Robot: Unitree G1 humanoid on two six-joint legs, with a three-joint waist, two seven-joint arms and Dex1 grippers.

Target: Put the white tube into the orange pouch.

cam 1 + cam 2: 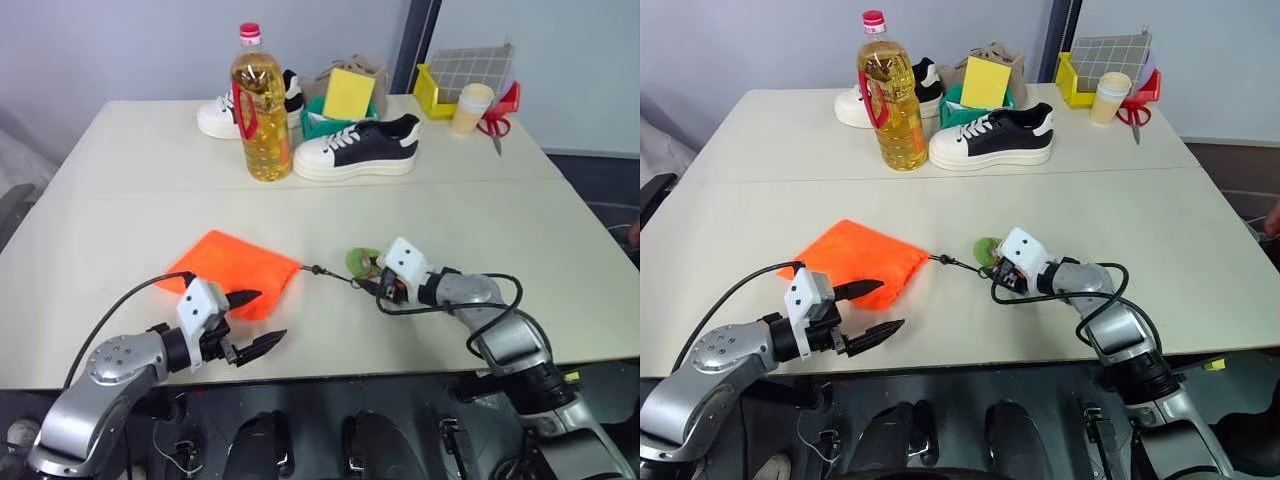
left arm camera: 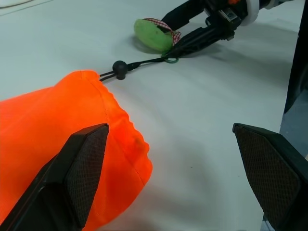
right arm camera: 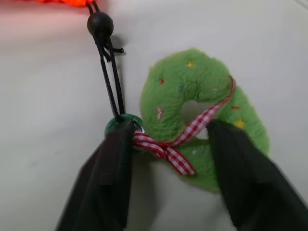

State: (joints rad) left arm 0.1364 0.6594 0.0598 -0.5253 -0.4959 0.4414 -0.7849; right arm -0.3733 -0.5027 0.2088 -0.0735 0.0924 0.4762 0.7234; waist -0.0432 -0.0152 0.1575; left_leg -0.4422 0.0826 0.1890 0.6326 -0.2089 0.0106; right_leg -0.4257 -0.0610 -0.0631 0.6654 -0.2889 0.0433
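Observation:
The orange pouch (image 1: 232,268) lies flat on the cream table, its mouth toward the right. Its dark cord (image 2: 139,62) runs from there to a round green plush tag (image 3: 192,77) with a red checked ribbon. My right gripper (image 3: 168,130) is low over that tag. Its fingers are still apart, one at the cord's small green ring and the other over the plush, with the ribbon between them. My left gripper (image 1: 268,316) hangs wide open just in front of the pouch's near corner, holding nothing. The white tube is out of view.
At the back of the table stand a tall oil bottle (image 1: 260,110), two white-and-black sneakers (image 1: 355,148), a green basket holding a yellow sponge (image 1: 348,92), a yellow crate (image 1: 432,92), a cup (image 1: 472,108) and scissors (image 1: 495,125). The table's front edge is close under both arms.

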